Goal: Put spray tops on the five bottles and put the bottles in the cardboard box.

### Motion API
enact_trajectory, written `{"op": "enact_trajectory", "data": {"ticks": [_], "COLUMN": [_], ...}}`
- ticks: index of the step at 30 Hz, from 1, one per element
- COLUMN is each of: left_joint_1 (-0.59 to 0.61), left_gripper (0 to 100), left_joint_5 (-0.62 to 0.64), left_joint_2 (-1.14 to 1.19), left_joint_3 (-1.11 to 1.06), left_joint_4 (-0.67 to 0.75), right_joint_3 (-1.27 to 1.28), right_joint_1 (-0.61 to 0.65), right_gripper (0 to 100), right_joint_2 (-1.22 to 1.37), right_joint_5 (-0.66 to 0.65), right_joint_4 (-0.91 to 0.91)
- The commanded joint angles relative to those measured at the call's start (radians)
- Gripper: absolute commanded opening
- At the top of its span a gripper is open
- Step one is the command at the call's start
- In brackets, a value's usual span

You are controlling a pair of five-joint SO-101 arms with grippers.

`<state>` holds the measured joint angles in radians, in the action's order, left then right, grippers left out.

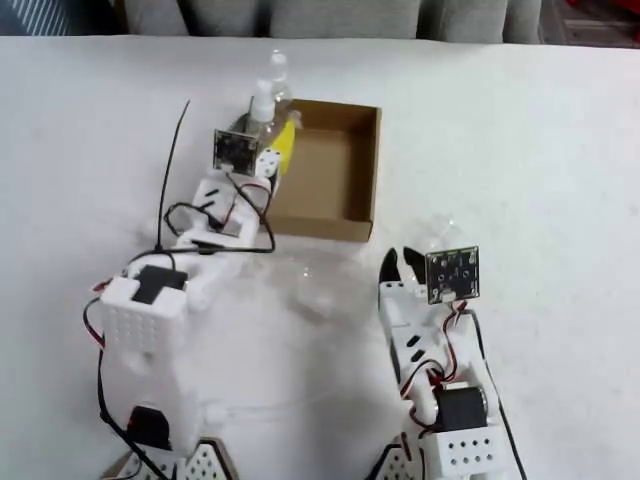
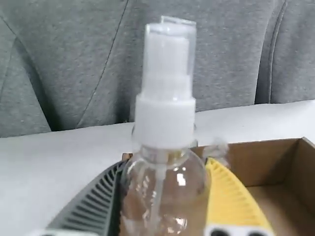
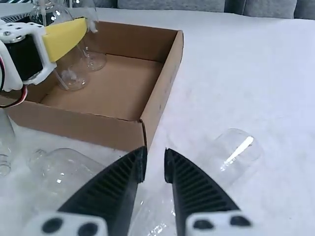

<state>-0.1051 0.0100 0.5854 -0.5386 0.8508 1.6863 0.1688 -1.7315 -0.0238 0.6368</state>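
Observation:
My left gripper (image 1: 268,138) is shut on a clear bottle (image 2: 165,182) with a white spray top (image 2: 167,98), gripped between a grey and a yellow finger (image 2: 231,196). It holds the bottle (image 3: 70,76) upright just inside the left wall of the cardboard box (image 1: 340,218). A second clear bottle (image 3: 92,51) stands in the box's far left corner. My right gripper (image 3: 155,160) hovers low in front of the box, its fingers slightly open with nothing between them. Two topless clear bottles lie on the table, one (image 3: 231,155) just past the right gripper and one (image 3: 64,172) beside it.
The table top (image 1: 540,150) is white, with open room right of the box. Another clear bottle (image 3: 3,142) shows at the picture's edge in the right wrist view. Grey cushions (image 2: 74,64) run behind the table's far edge. Cables (image 1: 175,150) loop beside the left arm.

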Motion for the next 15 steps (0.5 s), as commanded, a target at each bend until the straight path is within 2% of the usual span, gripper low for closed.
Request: {"op": "enact_trajectory", "data": {"ticks": [1, 4, 10, 15], "left_joint_1": [0.018, 0.018, 0.018, 0.050], "left_gripper": [12, 12, 25, 27], "left_joint_5": [-0.005, -0.005, 0.015, 0.064], "left_joint_2": [-0.008, -0.019, -0.091, -0.117], "left_joint_3": [0.009, 0.005, -0.044, -0.041], "left_joint_4": [0.017, 0.017, -0.078, -0.114], "right_joint_3": [0.008, 0.008, 0.008, 0.008], "right_joint_1": [-0.010, -0.012, -0.013, -0.013], "right_gripper": [4.5, 4.5, 4.5, 4.5], "right_joint_2": [0.005, 0.005, 0.005, 0.005], "right_joint_5": [-0.012, -0.012, -0.012, -0.012], "right_joint_4": [-0.001, -0.002, -0.002, -0.002]}}
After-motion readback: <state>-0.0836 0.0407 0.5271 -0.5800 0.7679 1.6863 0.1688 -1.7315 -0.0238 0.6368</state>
